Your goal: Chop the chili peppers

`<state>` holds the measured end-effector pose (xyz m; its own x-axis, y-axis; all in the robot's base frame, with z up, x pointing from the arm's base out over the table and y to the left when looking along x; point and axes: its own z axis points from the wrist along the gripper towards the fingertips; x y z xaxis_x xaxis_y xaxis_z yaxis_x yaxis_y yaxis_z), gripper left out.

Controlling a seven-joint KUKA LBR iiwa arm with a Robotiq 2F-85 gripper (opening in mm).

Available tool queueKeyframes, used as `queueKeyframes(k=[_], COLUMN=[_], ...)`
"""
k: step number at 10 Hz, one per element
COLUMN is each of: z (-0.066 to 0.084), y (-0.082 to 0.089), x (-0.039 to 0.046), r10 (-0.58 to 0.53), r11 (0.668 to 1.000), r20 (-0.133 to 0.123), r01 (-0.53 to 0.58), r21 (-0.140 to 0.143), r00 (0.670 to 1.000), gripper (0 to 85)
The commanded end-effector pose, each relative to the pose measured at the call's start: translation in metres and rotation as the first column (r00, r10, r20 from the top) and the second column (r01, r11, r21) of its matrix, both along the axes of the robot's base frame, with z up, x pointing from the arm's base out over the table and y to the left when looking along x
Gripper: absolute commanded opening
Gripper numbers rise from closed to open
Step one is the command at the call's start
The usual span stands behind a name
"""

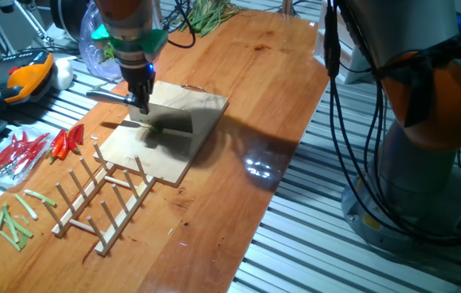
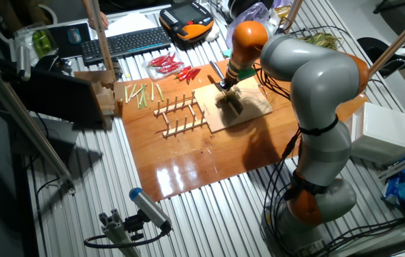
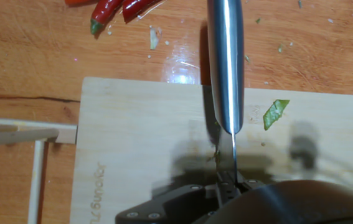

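Note:
My gripper is shut on the blade of a knife. It holds the blade over the wooden board. In the hand view the shiny handle runs away from the fingers, past the board's edge. One small bright green bit lies on the board just right of the handle and does not touch it. A few tiny green flecks lie on the table beyond the board. In the fixed views the gripper hangs over the board, where the green bit is too small to make out.
Long red chilies lie left of the board and show at the top of the hand view. A wooden peg rack stands against the board's near side. Pale green stalk sticks lie at the table's front left corner. A keyboard and pendant sit beyond.

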<state>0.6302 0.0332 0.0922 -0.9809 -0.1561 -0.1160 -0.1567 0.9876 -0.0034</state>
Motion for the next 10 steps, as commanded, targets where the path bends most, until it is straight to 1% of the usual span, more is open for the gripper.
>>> queueKeyframes(k=[1, 4, 8, 9, 10], z=[-0.003, -0.006, -0.018, -0.015, -0.008], y=[0.001, 0.001, 0.001, 0.001, 0.002], x=[-0.0025, -0.0017, 0.0078, 0.0074, 0.0064], r10=[0.0, -0.001, 0.009, 0.006, 0.002], r11=[1.0, 1.0, 1.0, 1.0, 1.0], r20=[-0.002, 0.008, 0.006, 0.005, -0.006], r01=[0.0, 0.001, -0.009, -0.006, -0.002], r21=[0.001, 0.001, 0.015, 0.02, 0.02], r00=[1.0, 1.0, 1.0, 1.0, 1.0], gripper=[0.0, 0.0, 0.0, 0.0, 0.0])
